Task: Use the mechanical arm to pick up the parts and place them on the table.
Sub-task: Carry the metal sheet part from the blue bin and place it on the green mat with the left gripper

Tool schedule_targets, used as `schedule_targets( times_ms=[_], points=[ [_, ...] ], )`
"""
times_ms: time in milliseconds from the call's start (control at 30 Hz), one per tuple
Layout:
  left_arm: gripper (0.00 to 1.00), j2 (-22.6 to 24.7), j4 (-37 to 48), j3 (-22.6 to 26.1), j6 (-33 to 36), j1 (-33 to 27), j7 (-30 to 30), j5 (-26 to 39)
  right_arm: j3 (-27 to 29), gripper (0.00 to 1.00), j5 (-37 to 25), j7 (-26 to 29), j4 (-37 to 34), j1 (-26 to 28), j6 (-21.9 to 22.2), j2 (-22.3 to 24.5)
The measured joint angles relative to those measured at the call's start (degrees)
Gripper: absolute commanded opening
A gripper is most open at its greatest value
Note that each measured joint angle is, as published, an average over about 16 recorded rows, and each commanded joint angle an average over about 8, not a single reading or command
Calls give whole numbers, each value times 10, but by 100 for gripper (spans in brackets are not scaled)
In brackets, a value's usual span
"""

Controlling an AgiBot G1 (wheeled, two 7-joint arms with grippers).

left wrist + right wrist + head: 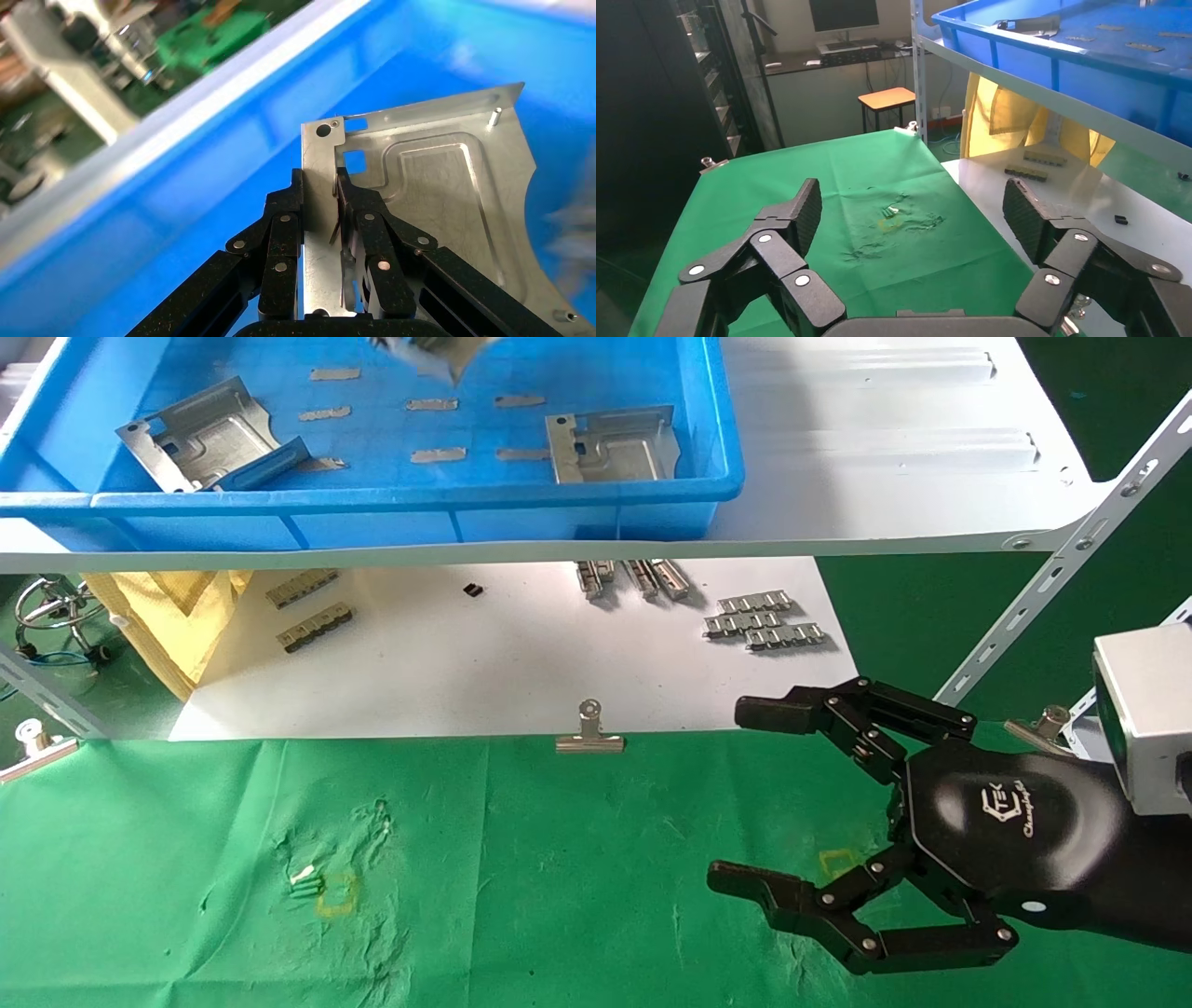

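Note:
My left gripper (320, 181) is shut on the bent edge of a shiny silver part (450, 182) and holds it over the blue bin (211, 175). In the head view only the part's lower corner (454, 360) shows at the top edge. Two more parts lie in the bin (391, 505), one at its left (200, 435) and one at its right (610, 444). My right gripper (731, 794) is open and empty, hovering over the right side of the green table (559, 859); its wrist view (912, 207) shows bare green cloth (828, 175) between the fingers.
The bin stands on a white shelf (885, 449) with a slanted brace (1052, 579). Below lie a white sheet (521, 663), ridged metal strips (764, 621), a binder clip (589, 733) and a yellow cloth (177, 617). A yellow square mark (337, 894) sits on the table.

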Motion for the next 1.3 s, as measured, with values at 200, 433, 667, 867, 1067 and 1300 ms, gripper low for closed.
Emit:
schedule_targets(
  times_ms=[200, 433, 667, 867, 1067, 1300],
  points=[
    [0, -28, -25, -17, 128, -7, 55, -31, 0, 100, 0, 0, 0, 0, 0, 0],
    [0, -64, -58, -37, 276, 9, 137, -76, 0, 100, 0, 0, 0, 0, 0, 0],
    [0, -111, -142, -31, 348, 47, 179, -140, 0, 100, 0, 0, 0, 0, 0, 0],
    [0, -173, -280, 12, 355, 86, 154, -219, 0, 100, 0, 0, 0, 0, 0, 0],
    [0, -253, -437, 87, 352, 112, 115, -285, 0, 100, 0, 0, 0, 0, 0, 0],
    [0, -331, -555, 169, 334, 129, 98, -299, 0, 100, 0, 0, 0, 0, 0, 0]
  ],
)
